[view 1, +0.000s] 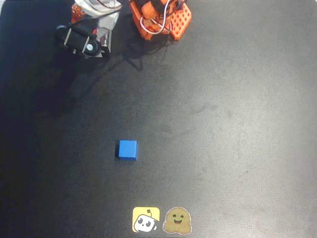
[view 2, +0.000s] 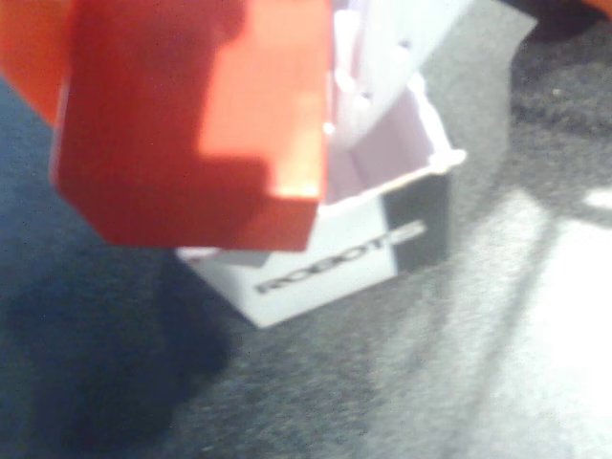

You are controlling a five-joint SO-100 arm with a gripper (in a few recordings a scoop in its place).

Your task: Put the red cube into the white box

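In the wrist view the red cube (view 2: 191,124) looms large at the upper left, hanging just over the near corner of the white box (view 2: 325,268). My gripper (view 2: 206,115) is shut on the cube, and a white finger (view 2: 368,67) presses its right face. The box stands open below, with its dark label and the printed word "ROBOTS" on the side facing me. In the overhead view my gripper (view 1: 83,42) hovers at the top left of the table, with the arm covering what lies beneath it.
A blue cube (view 1: 127,149) lies alone mid-table on the black mat (view 1: 223,124). Two stickers (view 1: 161,220) sit at the front edge. The arm's orange base (view 1: 161,20) stands at the top centre.
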